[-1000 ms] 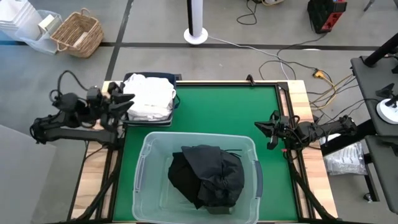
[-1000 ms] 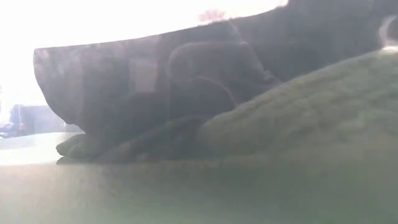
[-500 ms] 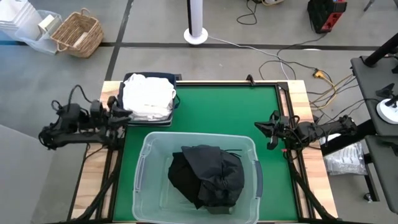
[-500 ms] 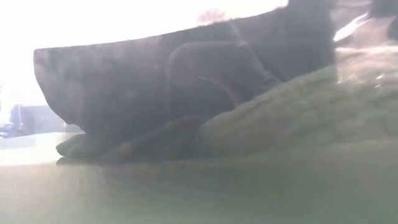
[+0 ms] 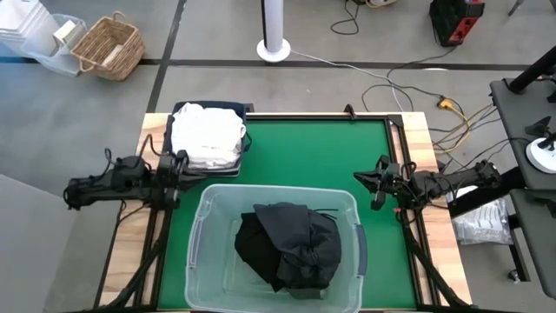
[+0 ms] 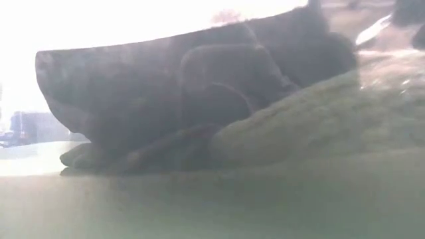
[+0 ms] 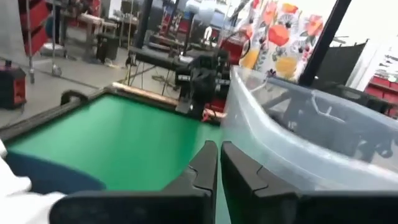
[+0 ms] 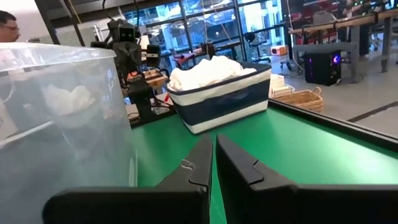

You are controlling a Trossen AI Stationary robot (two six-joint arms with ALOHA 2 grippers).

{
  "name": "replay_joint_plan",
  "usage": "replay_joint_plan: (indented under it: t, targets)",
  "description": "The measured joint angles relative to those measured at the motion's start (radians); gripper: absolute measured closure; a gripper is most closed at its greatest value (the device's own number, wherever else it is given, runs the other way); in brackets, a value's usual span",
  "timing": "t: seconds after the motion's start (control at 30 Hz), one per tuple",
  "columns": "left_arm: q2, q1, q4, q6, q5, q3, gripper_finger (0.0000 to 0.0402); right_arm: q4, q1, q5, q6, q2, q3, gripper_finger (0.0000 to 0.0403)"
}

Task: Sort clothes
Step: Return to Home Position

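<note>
White clothes (image 5: 207, 136) lie heaped in the navy blue bin (image 5: 211, 167) at the table's far left; the right wrist view shows them too (image 8: 205, 71). Black and dark clothes (image 5: 291, 243) lie in the clear plastic tub (image 5: 201, 228) at the near middle, and show blurred through its wall in the low view (image 6: 199, 106). My left gripper (image 5: 180, 165) is shut and holds nothing. It points level, at the table's left edge between the bin and the tub (image 7: 213, 158). My right gripper (image 5: 373, 187) is shut and holds nothing, at the table's right edge (image 8: 213, 155).
The green mat (image 5: 304, 152) lies bare between the bin and my right gripper. A wicker basket (image 5: 109, 45), a white stand (image 5: 274, 43) and cables (image 5: 408, 83) are on the floor beyond the far edge. A person (image 8: 9, 25) shows far off.
My left gripper has sunk from beside the white clothes but is still well above the table, next to the bin, drawing back a little toward the left edge. Its fingers, open a second ago, have shut on nothing. The clothes have not moved.
</note>
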Motion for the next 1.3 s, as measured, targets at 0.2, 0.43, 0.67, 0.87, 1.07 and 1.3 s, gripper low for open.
replay_joint_plan:
  t: [0.2, 0.43, 0.67, 0.87, 1.07, 1.3]
  targets:
    - [-0.001, 0.0, 0.188, -0.011, 0.006, -0.125, 0.04, -0.002, 0.0, -0.001, 0.002, 0.001, 0.0, 0.039]
    - [-0.001, 0.0, 0.271, -0.011, -0.002, -0.227, 0.0401, -0.001, 0.0, -0.001, 0.001, 0.001, 0.0, 0.039]
    - [-0.001, 0.0, 0.297, 0.006, -0.012, -0.283, 0.0401, -0.001, 0.0, -0.001, 0.001, 0.001, 0.0, 0.039]
    - [0.016, 0.001, 0.33, 0.041, -0.038, -0.313, 0.0401, 0.0, 0.0, -0.001, 0.0, 0.0, 0.0, 0.039]
    - [0.051, 0.001, 0.319, 0.031, -0.053, -0.306, 0.0401, 0.0, 0.0, -0.001, 0.002, 0.0, 0.0, 0.039]
    - [0.075, 0.001, 0.322, 0.03, -0.053, -0.301, 0.0401, 0.0, 0.0, -0.001, 0.0, -0.001, 0.0, 0.039]
